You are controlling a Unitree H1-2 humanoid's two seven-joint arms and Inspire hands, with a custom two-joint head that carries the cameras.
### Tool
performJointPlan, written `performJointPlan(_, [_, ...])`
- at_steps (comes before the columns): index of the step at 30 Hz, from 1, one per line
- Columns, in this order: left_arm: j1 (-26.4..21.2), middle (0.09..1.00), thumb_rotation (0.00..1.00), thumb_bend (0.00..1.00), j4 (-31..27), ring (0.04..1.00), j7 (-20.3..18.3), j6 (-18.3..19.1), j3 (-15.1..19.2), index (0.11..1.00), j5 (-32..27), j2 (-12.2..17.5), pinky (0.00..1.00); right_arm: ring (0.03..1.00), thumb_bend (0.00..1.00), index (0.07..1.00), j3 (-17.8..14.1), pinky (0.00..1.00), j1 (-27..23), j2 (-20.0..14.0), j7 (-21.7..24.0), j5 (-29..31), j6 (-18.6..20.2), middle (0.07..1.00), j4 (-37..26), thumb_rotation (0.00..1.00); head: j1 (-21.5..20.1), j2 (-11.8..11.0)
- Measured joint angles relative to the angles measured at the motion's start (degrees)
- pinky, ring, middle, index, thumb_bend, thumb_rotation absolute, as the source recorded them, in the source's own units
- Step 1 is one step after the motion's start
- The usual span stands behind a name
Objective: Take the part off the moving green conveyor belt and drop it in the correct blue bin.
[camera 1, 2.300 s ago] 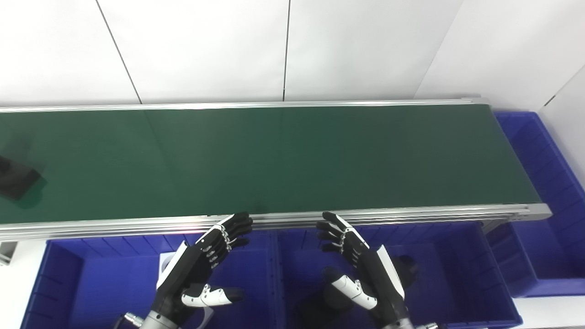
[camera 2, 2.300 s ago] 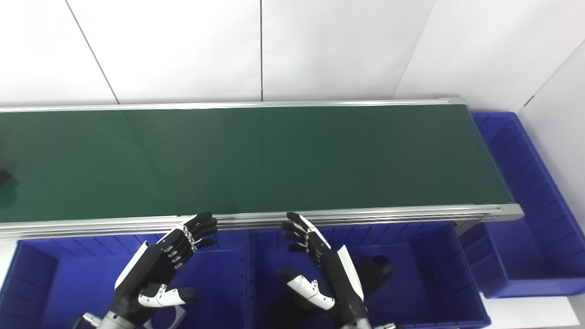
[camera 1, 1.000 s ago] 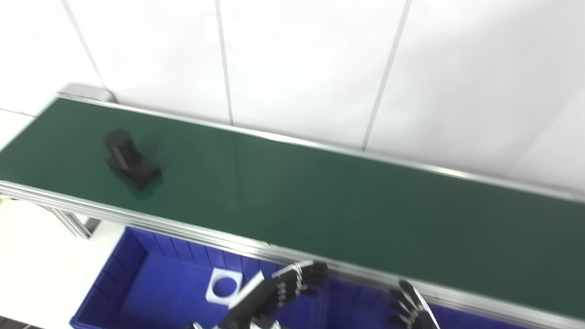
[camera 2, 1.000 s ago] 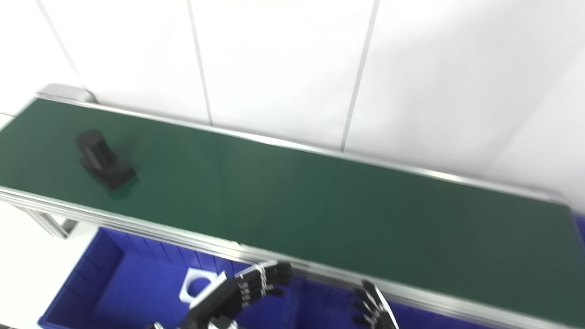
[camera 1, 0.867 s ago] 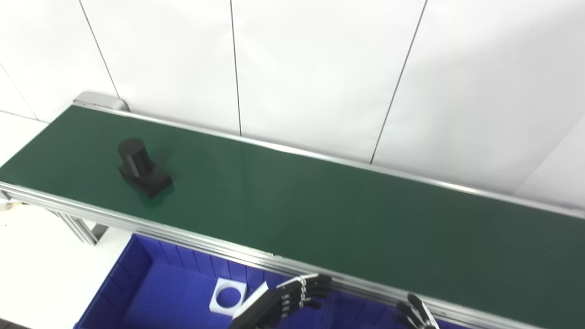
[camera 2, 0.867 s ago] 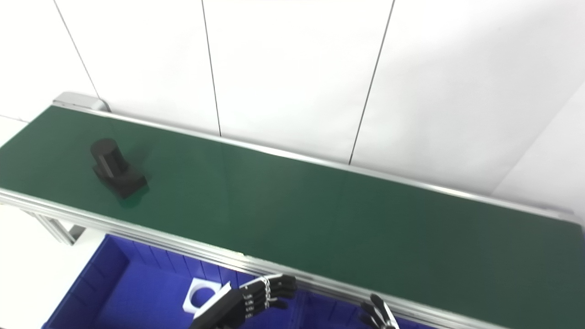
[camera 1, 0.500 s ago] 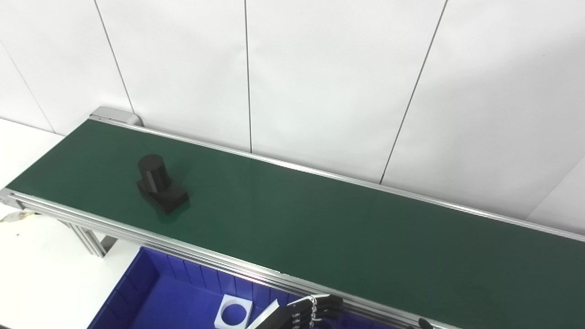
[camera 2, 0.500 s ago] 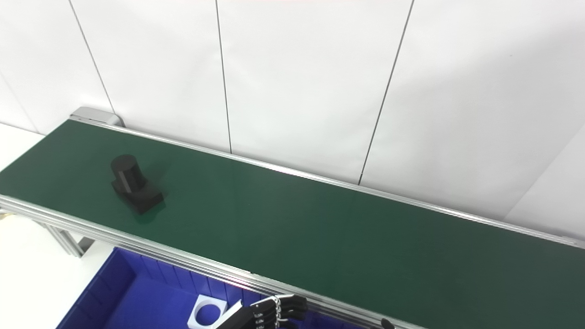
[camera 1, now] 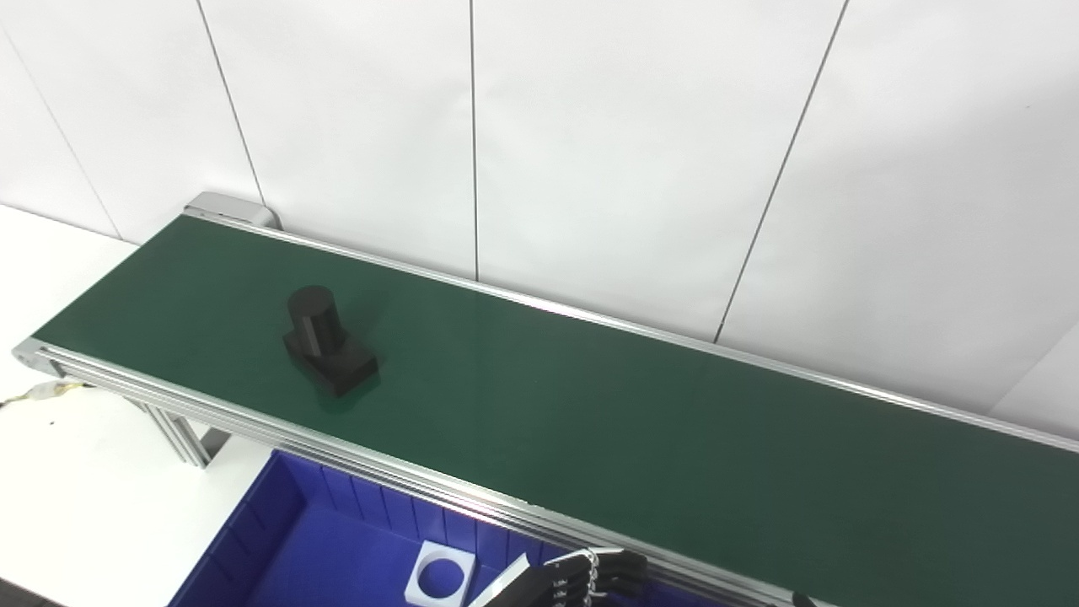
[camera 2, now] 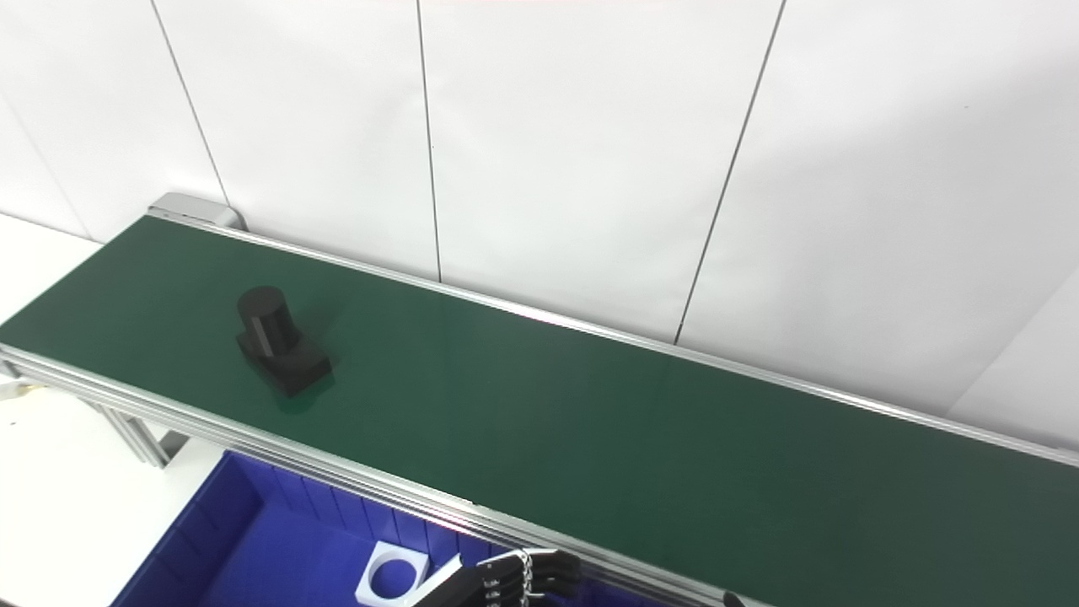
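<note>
A black part (camera 1: 327, 350), a short cylinder on a square base, stands on the green conveyor belt (camera 1: 632, 421) near its left end. It also shows in the right eye view (camera 2: 280, 347). My left hand (camera 1: 573, 580) is at the bottom edge, below the belt's near rail and over a blue bin (camera 1: 253, 539). Its fingers are stretched out and hold nothing. Of my right hand (camera 1: 801, 601) only a fingertip shows at the bottom edge. Both hands are far to the right of the part.
A white square piece with a round hole (camera 1: 438, 578) lies in the blue bin under the belt. The belt's silver near rail (camera 1: 337, 451) runs between hands and belt. A white table (camera 1: 67, 480) and the conveyor's leg (camera 1: 177, 434) are at left. A white wall stands behind.
The camera has swung left and up, so both hands have dropped to the bottom edge. The black part has ridden rightward along the belt.
</note>
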Motion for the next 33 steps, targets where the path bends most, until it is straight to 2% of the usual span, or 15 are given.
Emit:
performJointPlan(16, [-0.6,0.826,0.3,1.0,0.7,0.806,0.3,0.0,-0.2,0.809,0.6,-0.3,0.76,0.873,0.48,0.968,-0.9,0.8,-1.2,-0.1,0.7,0.9,-0.9,0.89,0.9,0.76,0.8,-0.3])
performJointPlan(23, [-0.6,0.827,0.3,1.0,1.6,0.808,0.4,-0.1,-0.3,0.81,0.6,-0.4,0.76,0.845,0.56,0.94,-1.3,0.77,-1.7,0.0,0.8,1.4,-0.7,0.866,-1.9,0.77,1.1,-0.4])
performJointPlan(29, [-0.6,0.825,0.3,1.0,1.6,0.808,0.4,-0.1,-0.3,0.808,0.6,-0.5,0.76,0.835,0.54,0.939,-1.7,0.77,-2.8,0.6,0.7,1.5,0.5,0.866,-6.4,0.76,1.0,-0.6])
performJointPlan(33, [-0.6,0.826,0.3,1.0,1.7,0.806,0.4,-0.1,-0.3,0.808,0.6,-0.7,0.75,0.808,0.5,0.925,-1.8,0.72,-4.1,0.6,0.7,0.4,1.0,0.855,-8.2,0.75,0.7,-0.8])
